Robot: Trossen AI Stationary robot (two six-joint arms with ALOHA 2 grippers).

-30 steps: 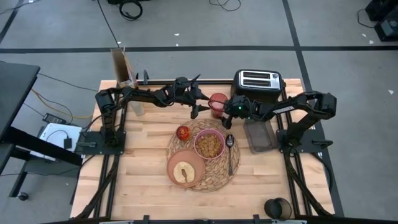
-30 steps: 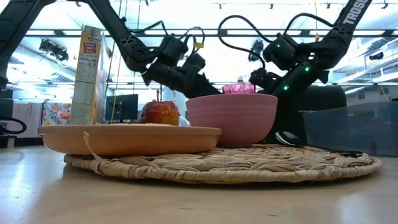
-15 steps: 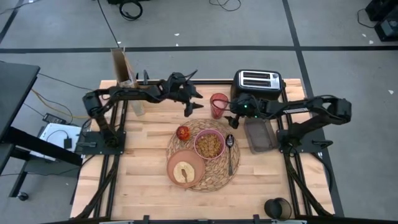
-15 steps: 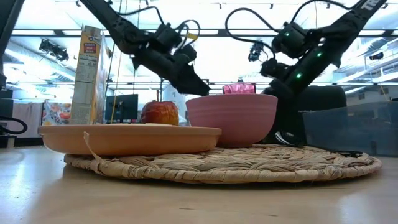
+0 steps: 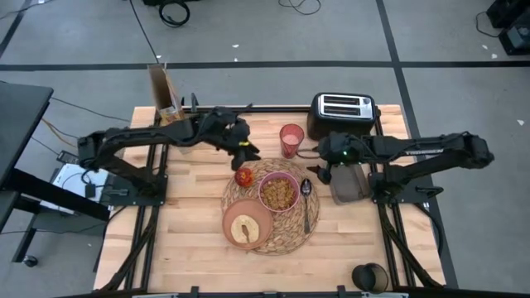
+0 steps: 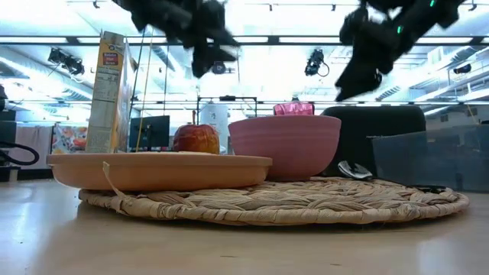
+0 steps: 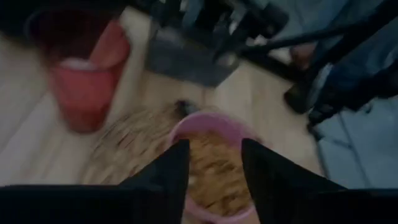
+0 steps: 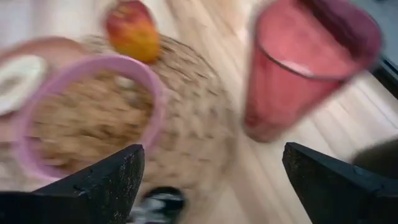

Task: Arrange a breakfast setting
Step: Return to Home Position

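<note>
Black fingers of the left gripper (image 7: 214, 146) stand parted w/ nothing btwn them. It hangs high above the table, just behind the red apple (image 5: 243, 176). The right gripper (image 8: 212, 149) is spread wide and is also empty. It is raised over the spot btwn the metal spoon (image 5: 306, 199) and a clear tray (image 5: 349, 186).

Below them the setting looks finished, imo. The straw placemat (image 5: 290, 230) sits mid-table. The pink bowl (image 5: 262, 197), full of cereal, is on its far half, and the spoon lies on the mat just right of the bowl. The apple rests at the mat's far-left rim. The tan plate (image 5: 228, 217) is at the near left, overlapping the mat's edge, w/ the toast slice (image 5: 244, 230) on it. The pinkish-red tumbler (image 5: 291, 139) stands off the mat on bare wood, beyond its far edge, to the left of the toaster (image 5: 342, 109).

Nothing seems left to place. Both arms reach in toward the centre, so what's left is prob. just folding them back to rest w/o clipping the tumbler or apple.
</note>
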